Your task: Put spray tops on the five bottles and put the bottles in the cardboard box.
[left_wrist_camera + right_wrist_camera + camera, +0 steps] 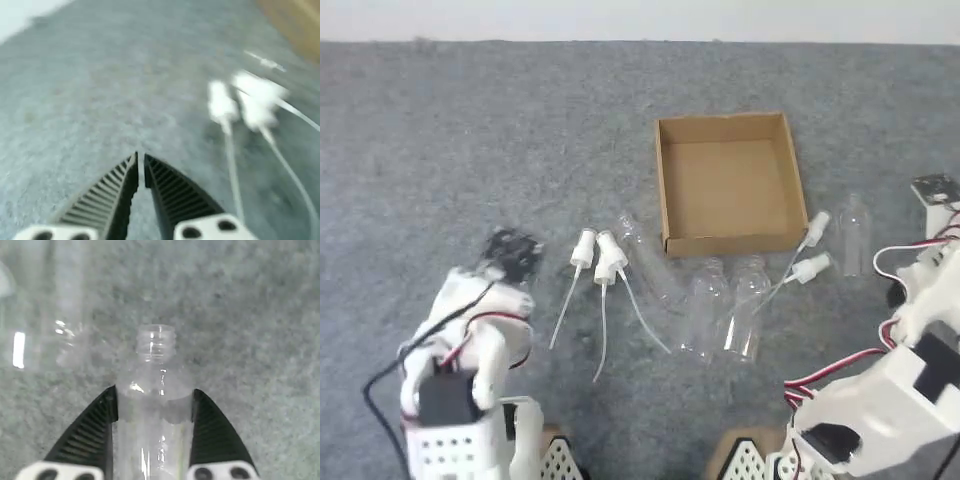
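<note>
My right gripper [154, 402] is shut on a clear bottle [155, 375] with a bare, open neck, lying on the carpet. A second bottle [65, 305] blurs beside it. The right arm [920, 300] stands at the table's right edge. My left gripper [140, 160] is shut with nothing in it, low over the carpet left of the white spray tops [221, 102]. From above, the left gripper [510, 255] sits left of those tops [600, 255]. Clear bottles [725, 305] lie below the cardboard box [730, 243]; another bottle [855, 232] lies to its right.
Two more spray tops [810, 250] with long tubes lie right of the box front. One bottle [640, 255] lies slanted by the box's near-left corner. Grey carpet [470, 140] stretches open to the left and behind the box.
</note>
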### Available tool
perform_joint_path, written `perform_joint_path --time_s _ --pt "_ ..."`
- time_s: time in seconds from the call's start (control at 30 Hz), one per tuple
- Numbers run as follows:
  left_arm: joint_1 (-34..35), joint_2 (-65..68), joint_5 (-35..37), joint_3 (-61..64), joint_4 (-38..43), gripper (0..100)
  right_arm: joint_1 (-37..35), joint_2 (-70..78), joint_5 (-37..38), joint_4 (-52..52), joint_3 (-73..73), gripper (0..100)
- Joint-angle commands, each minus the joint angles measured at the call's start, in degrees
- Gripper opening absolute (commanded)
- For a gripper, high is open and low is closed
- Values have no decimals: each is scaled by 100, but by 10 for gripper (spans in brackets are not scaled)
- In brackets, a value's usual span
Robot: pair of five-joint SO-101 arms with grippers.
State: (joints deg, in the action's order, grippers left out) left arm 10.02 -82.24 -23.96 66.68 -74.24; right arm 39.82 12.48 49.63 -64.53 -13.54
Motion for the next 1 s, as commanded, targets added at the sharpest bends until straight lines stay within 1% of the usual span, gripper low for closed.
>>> perform_joint_path --time_s 0.0,0.1,0.2,0.33,0.4,0.47,0.63,0.83,0.97 --pt "-976 2031 369 -1376 -132 13 286 -31 -88 57 -70 6" --pt "-1257 3376 985 -1886 378 19 330 -31 -88 66 -70 6" --pt "-1301 4721 1380 -2281 1037 81 321 -31 -88 75 -141 6" --pt "-1266 6382 1521 -2774 1855 171 321 -31 -53 75 -149 6" --pt "-1248 7112 1530 -3002 2092 175 321 -31 -53 66 -149 6" --pt "-1248 7710 1530 -3248 2154 167 321 -31 -53 66 -158 6" --pt "-1240 8510 1530 -3670 2198 166 303 -31 -44 66 -158 6" --pt "-1081 8958 1538 -3749 2620 166 303 -31 -44 31 -158 6" --pt "-1090 9125 1538 -3890 2673 160 303 -31 -44 22 -158 6"
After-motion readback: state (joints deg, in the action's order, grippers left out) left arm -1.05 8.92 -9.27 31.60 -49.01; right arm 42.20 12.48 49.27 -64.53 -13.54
